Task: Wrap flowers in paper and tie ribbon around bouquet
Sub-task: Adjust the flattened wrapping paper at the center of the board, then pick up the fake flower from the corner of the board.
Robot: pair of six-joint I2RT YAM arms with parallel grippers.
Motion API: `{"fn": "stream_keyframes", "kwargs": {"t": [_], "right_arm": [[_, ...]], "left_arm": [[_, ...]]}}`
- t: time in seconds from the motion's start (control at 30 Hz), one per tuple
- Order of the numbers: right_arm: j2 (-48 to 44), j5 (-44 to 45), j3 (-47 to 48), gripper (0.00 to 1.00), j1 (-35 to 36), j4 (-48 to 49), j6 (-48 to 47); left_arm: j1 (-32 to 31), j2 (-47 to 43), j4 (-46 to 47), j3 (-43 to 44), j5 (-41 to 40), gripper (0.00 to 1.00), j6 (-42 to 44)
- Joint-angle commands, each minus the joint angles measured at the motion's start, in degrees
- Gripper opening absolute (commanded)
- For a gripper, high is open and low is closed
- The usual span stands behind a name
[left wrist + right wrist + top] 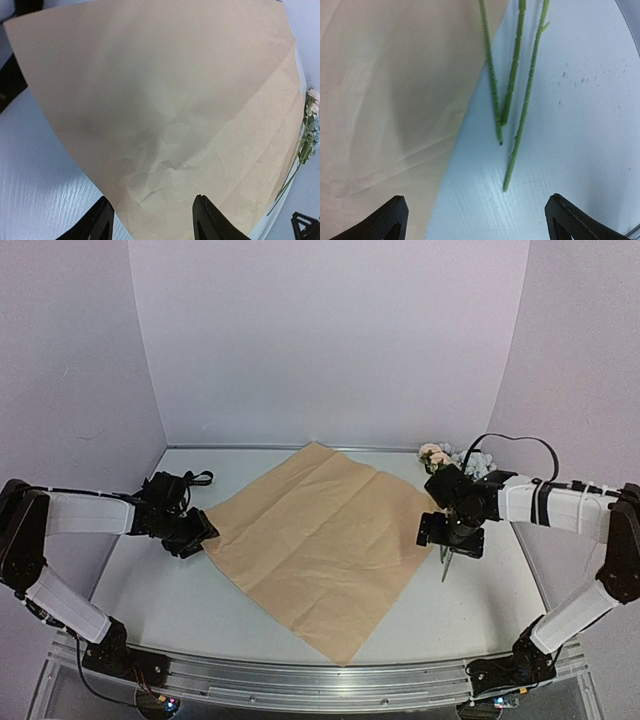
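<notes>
Top external: open right tool [452,543] partly hides the flowers [436,453]; left tool [198,534] open too.

The left arm [85,512] reaches in from the left side, bent at the elbow, with its wrist held low. The left tool [190,535] points toward the middle, its two fingers [207,217] apart. The right arm [555,502] reaches in from the right side. The right tool [450,538] points down, spread very wide.

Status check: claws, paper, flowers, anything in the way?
Left claw open at paper corner; right claw open over flower stems. Paper spread flat, tan side up. Nothing in the way.
</notes>
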Motion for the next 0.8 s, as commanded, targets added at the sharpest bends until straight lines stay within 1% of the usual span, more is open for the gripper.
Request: {"fn": "stream_keyframes", "kwargs": {"t": [0.0, 0.07, 0.2, 0.27, 0.37, 0.43, 0.6, 0.77], "right_arm": [[4.16, -4.44, 5.39, 0.98, -7.69, -2.59, -9.2], [6.52, -6.8, 7.7, 0.98, -11.55, -2.5, -10.01], [13.04, -8.87, 13.0, 0.98, -16.08, -2.53, -11.58], [15.76, -10.41, 15.14, 0.98, -18.1, -2.37, -12.0], [20.36, -12.83, 19.36, 0.98, -20.74, -2.39, -12.9], [23.02, -13.24, 22.01, 0.98, -21.86, -2.45, -13.28], [29.66, -14.66, 28.48, 0.98, -24.45, -3.76, -13.47], [33.25, -13.52, 32.82, 0.98, -25.43, -7.21, -14.23]], "left_arm": [[0.22, -2.79, -7.9, 6.26, 0.15, 0.61, 6.36], [0.25, -3.51, -10.88, 8.24, -0.35, 0.65, 8.24], [0.1, -4.52, -13.3, 11.05, 0.56, 0.71, 10.93], [-0.35, -4.07, -14.15, 12.58, 1.41, 0.72, 12.05], [-2.13, -2.74, -12.48, 14.87, 3.78, 0.73, 13.47], [-3.84, -0.88, -10.66, 16.65, 5.53, 0.73, 13.67], [-7.89, 6.91, -6.84, 22.54, 8.61, 0.72, 14.1], [-11.8, 15.25, -2.36, 26.36, 12.66, 0.71, 14.01]]}}
